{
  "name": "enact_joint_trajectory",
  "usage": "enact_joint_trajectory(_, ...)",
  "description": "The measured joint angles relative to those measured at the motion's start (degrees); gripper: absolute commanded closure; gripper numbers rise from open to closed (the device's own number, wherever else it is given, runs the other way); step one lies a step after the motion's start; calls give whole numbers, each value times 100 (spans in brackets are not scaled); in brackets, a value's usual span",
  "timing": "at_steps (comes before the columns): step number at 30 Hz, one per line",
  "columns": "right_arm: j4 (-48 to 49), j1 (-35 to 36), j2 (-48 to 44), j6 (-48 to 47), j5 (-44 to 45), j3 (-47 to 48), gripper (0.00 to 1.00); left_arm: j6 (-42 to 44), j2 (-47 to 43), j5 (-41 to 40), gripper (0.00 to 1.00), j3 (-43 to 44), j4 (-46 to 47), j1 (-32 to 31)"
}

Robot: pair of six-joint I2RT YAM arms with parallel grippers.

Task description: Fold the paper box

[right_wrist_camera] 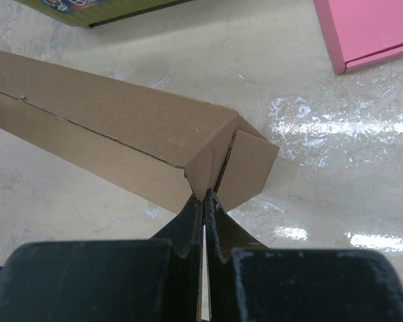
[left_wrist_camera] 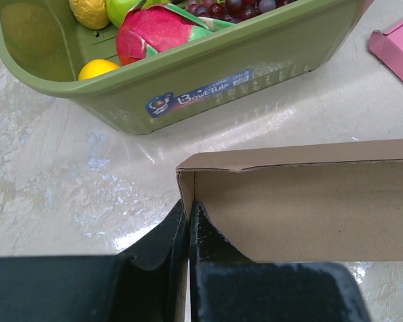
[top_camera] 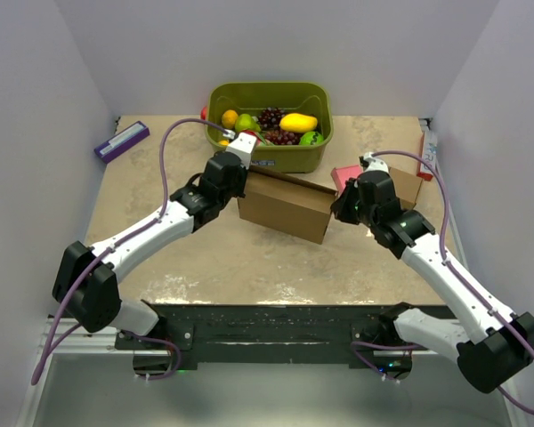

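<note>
The paper box is a brown corrugated-cardboard mailer, standing on the table between my two arms. My left gripper is shut on its left end wall; in the left wrist view the fingers pinch that thin wall, with the box's open inside to the right. My right gripper is shut on the box's right end; in the right wrist view its fingers clamp the corner edge where the end flap meets the long side.
A green tub of toy fruit stands right behind the box, also in the left wrist view. A pink flat block and a small brown box lie at the right. A purple item lies far left.
</note>
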Motion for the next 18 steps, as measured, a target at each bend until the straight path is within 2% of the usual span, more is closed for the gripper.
enact_joint_trajectory(7, 24, 7, -103, 0, 11, -127, 100, -2, -42, 66, 100, 0, -63, 2)
enact_joint_trajectory(8, -4, 7, -122, 0, 20, -122, 96, -4, -48, 72, 96, 0, -72, 2)
enact_joint_trajectory(10, -90, 7, -153, 0, 22, -98, 82, -7, -74, 109, 89, 0, -103, 0)
enact_joint_trajectory(14, -413, 15, -208, 7, 2, 0, 72, -2, -164, 160, 75, -22, -223, -15)
enact_joint_trajectory(18, -669, 17, -216, 7, 0, 164, 62, -4, -293, 184, 66, -46, -363, -24)
